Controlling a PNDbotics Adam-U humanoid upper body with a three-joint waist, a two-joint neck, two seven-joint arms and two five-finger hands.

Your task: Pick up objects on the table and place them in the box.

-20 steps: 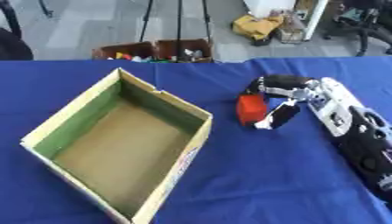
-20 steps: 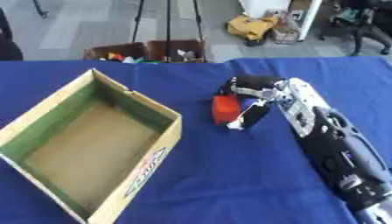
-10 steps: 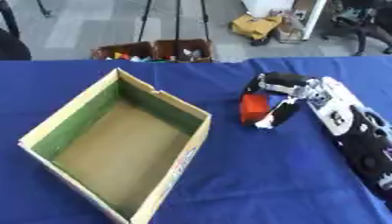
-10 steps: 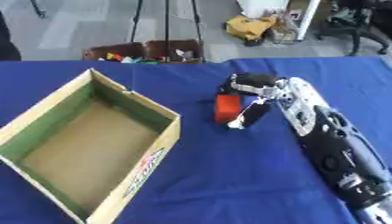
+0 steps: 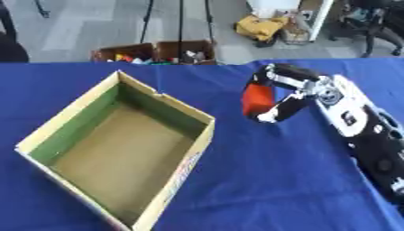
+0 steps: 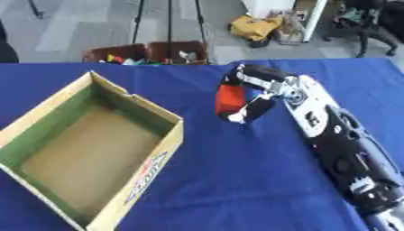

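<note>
The red block (image 5: 255, 99) sits between the curled fingers (image 5: 272, 73) and thumb of the right hand (image 5: 293, 90), which pinch it. It is to the right of the open cardboard box (image 5: 75, 117), well apart from it, over the blue table (image 5: 260, 180).

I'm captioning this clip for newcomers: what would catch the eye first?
The robot's right hand, reaching in from the right, is curled round a red object over the blue table. Left of it stands an open cardboard box with a green inner wall, nothing visible inside.
</note>
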